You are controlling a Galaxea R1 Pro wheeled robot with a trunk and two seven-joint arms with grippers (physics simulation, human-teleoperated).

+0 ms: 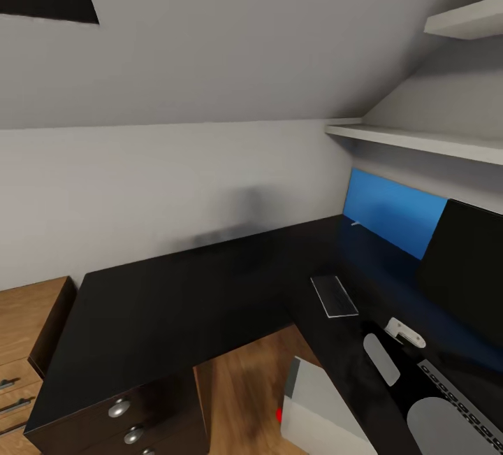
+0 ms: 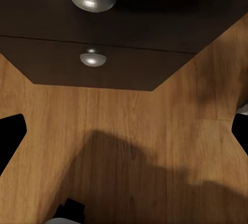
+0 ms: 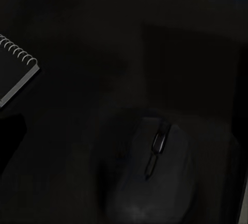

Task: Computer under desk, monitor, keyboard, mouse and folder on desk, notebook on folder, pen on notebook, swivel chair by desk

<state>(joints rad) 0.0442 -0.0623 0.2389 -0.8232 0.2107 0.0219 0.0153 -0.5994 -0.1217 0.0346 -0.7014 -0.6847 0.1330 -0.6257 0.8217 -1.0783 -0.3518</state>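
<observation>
Light grey rounded computer mouse (image 3: 152,175) sits on the black L-shaped worktop (image 1: 175,301) directly beneath the right end effector, whose spread I cannot tell; descending off-centre could shove it toward the spiral-bound notebook (image 3: 15,74)

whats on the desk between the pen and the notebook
Nothing. In the head view, the stretch of black desk top between the pen and the notebook is bare.
</observation>
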